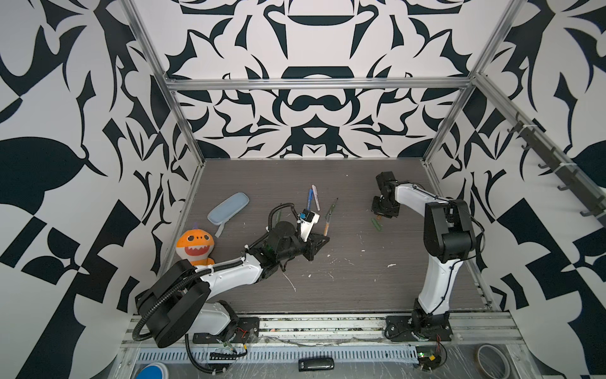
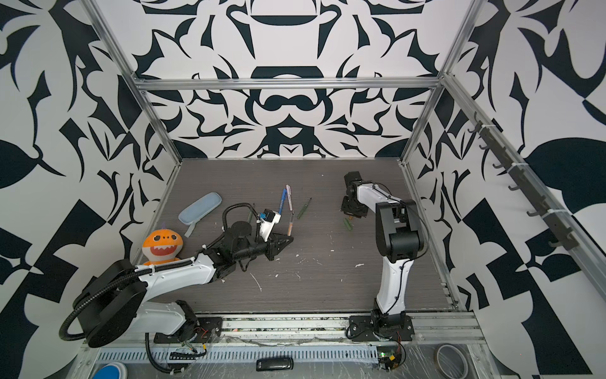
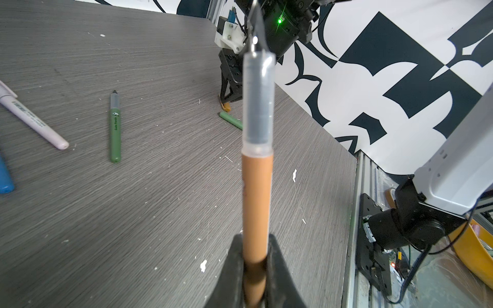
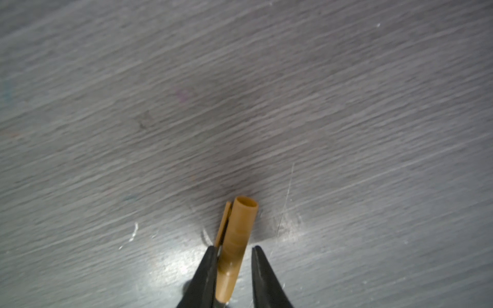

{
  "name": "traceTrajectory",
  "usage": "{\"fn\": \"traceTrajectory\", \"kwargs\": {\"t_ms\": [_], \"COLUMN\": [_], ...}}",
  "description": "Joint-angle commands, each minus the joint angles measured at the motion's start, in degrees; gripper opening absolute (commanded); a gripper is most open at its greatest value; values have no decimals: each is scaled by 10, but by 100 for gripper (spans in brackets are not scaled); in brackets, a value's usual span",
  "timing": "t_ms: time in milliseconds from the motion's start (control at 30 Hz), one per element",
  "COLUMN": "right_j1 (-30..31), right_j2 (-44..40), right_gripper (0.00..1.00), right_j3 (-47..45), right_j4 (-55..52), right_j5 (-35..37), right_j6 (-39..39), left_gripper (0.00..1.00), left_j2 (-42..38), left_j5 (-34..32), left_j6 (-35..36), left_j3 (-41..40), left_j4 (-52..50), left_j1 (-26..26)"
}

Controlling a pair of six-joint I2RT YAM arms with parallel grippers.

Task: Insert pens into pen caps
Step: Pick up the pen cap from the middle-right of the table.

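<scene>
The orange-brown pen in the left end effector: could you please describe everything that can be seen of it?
The orange-brown pen is a thin, plastic-looking marker with a matte orange-brown barrel, a translucent grey neck and a narrow dark tip, with no cap on. The left end effector is shut on its rear end, gripping the barrel from both sides. The pen sticks up across the fingers, seemingly lifted off the grey table. Nothing else touches it.

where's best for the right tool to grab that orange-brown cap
Pinch the orange-brown cap across its tube, at the closed-end half, with the right tool coming from that end. The open mouth faces away from the tool and must stay clear for the orange-brown pen; its clip runs along one side.
</scene>
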Motion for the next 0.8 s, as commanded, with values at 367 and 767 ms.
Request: {"fn": "traceTrajectory", "kwargs": {"t_ms": [367, 767], "right_j1": [-4, 168], "right_j2": [-9, -95], "right_gripper": [10, 9], "right_j3": [6, -55], "right_j4": [14, 31], "right_j5": [-39, -52], "right_j6": [-20, -39], "left_gripper": [6, 6], "left_j2": [-11, -20], "left_j5": [5, -9], "left_j6": [9, 12], "left_j3": [-8, -14], "left_j4": [11, 10], "left_j1": [-3, -2]}}
